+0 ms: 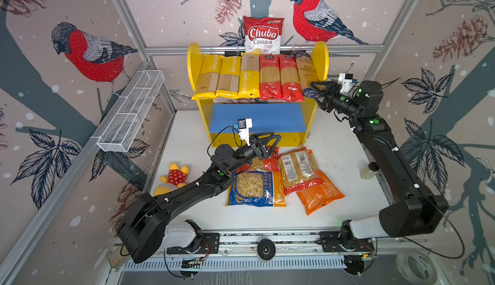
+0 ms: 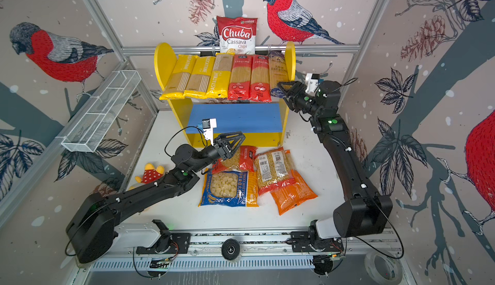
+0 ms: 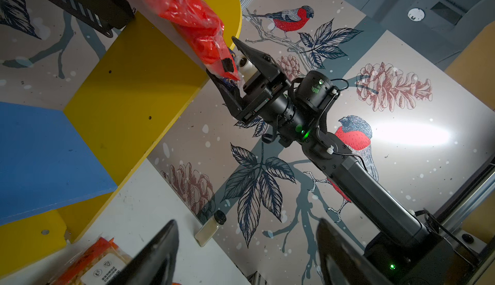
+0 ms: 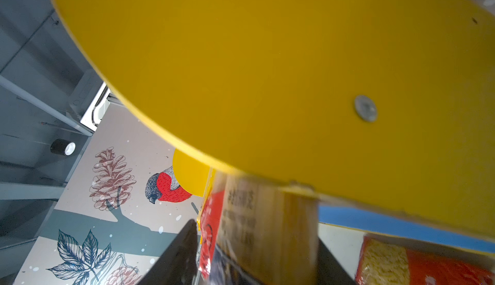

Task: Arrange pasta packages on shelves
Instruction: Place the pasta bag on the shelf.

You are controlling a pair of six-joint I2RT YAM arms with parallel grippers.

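A staged robot test cell, not a real shop: aluminium framing (image 1: 150, 53) holds panels of bullfinch-and-pinecone wallpaper (image 1: 93, 56) around a white counter (image 1: 340, 141). Two black arms ride a rail (image 1: 267, 239) at the front edge. A toy-sized yellow rack (image 1: 255, 136) and mock groceries serve as props.
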